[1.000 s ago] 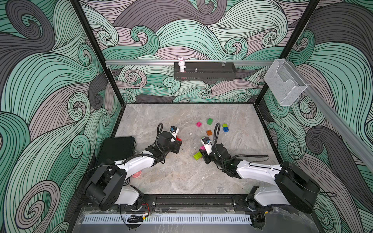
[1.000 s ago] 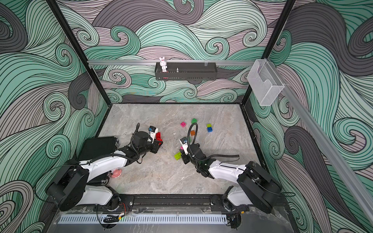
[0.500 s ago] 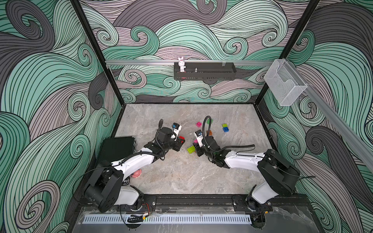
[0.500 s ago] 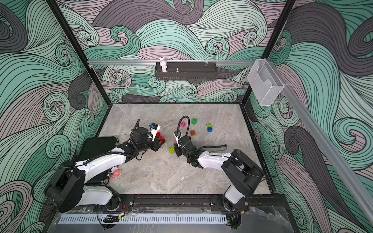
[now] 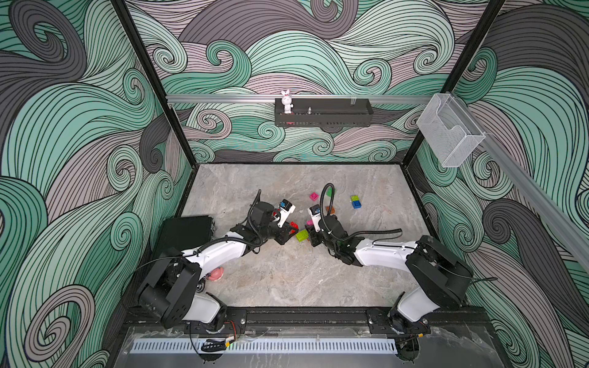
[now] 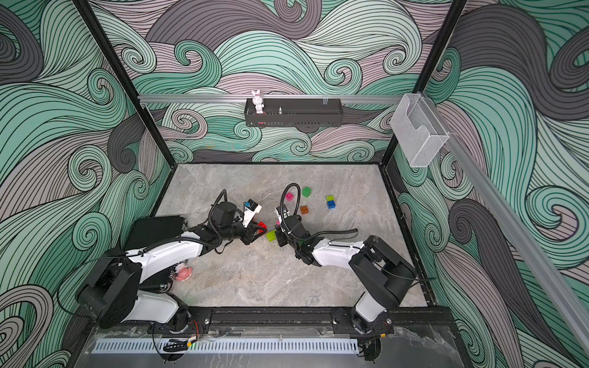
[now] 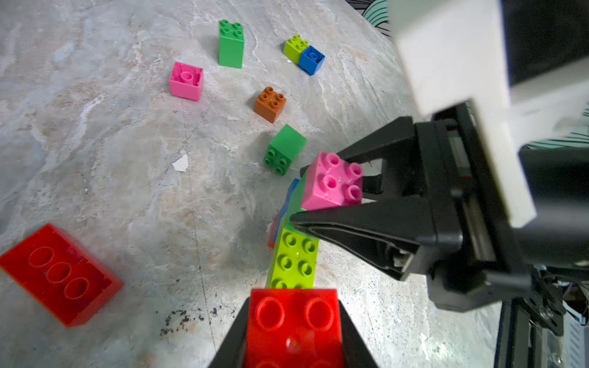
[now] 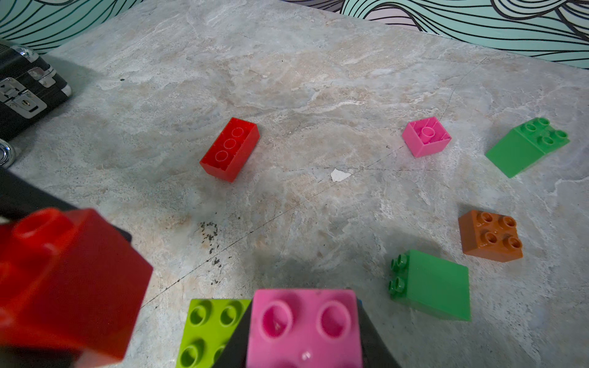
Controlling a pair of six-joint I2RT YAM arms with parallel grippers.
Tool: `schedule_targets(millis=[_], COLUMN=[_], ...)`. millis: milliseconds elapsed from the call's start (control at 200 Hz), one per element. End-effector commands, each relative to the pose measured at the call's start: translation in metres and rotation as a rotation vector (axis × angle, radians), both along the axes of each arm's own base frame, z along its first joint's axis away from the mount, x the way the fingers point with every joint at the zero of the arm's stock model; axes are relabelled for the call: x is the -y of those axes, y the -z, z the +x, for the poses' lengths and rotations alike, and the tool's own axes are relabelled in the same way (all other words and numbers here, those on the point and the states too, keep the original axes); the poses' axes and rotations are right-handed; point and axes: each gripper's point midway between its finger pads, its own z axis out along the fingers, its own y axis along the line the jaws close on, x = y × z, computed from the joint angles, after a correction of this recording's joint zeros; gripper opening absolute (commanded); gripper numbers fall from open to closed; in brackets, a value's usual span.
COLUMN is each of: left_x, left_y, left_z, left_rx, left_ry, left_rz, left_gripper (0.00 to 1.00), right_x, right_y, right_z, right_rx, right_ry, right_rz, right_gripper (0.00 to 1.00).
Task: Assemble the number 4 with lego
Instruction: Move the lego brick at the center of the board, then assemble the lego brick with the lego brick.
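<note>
The left gripper [image 7: 292,304], pinching a red studded plastic brick [image 7: 293,334], is facing the lime oblong brick [image 7: 294,258] end-on, while the right gripper [image 7: 314,194] is clamping a pink square brick [image 7: 333,183] at its far end.

You have open tabletop [image 5: 287,280] on the near side; loose bricks [image 6: 304,209] crowd far right, black case [image 5: 186,231] blocks left.

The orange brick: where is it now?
In a top view the orange brick lies right of centre, between the loose pink brick and the lime-and-blue pair.
</note>
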Motion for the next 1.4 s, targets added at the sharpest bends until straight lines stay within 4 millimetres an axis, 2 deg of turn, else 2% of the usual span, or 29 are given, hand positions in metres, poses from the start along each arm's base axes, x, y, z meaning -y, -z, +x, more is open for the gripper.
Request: schedule_targets(millis=[0, 75, 100, 235, 601, 1011, 1161, 1396], left_x=[0.008, 0.010, 0.011, 0.012, 0.007, 0.024, 0.029, 0.022], left_y=[-0.005, -0.008, 0.003, 0.010, 0.008, 0.008, 0.021, 0.033], left_z=[-0.002, -0.003, -0.002, 0.002, 0.005, 0.002, -0.001, 0.006], left_rx=[0.092, 0.122, 0.102, 0.096, 0.134, 0.170, 0.176, 0.182], left_ry=[0.094, 0.123, 0.131, 0.127, 0.091, 0.165, 0.209, 0.170], left_rz=[0.002, 0.010, 0.029, 0.046, 0.044, 0.004, 0.068, 0.125], left_gripper=[0.00, 0.00, 0.00, 0.00, 0.00, 0.00, 0.00, 0.00], right_x=[0.036, 0.035, 0.035, 0.037, 0.044, 0.038, 0.039, 0.038], right_y=[0.074, 0.075, 0.076, 0.080, 0.095, 0.100, 0.100, 0.099], right_z=[-0.034, -0.035, -0.035, -0.037, -0.048, -0.051, -0.052, -0.052], right_rx=[-0.204, -0.211, -0.213, -0.233, -0.291, -0.301, -0.301, -0.299], right_ry=[-0.002, -0.010, -0.012, -0.018, -0.055, -0.086, -0.086, -0.090], right_rz=[-0.206, -0.213, -0.215, -0.256, -0.330, -0.312, -0.310, -0.305], right_gripper=[0.14, 0.14, 0.14, 0.14, 0.13, 0.12, 0.11, 0.11])
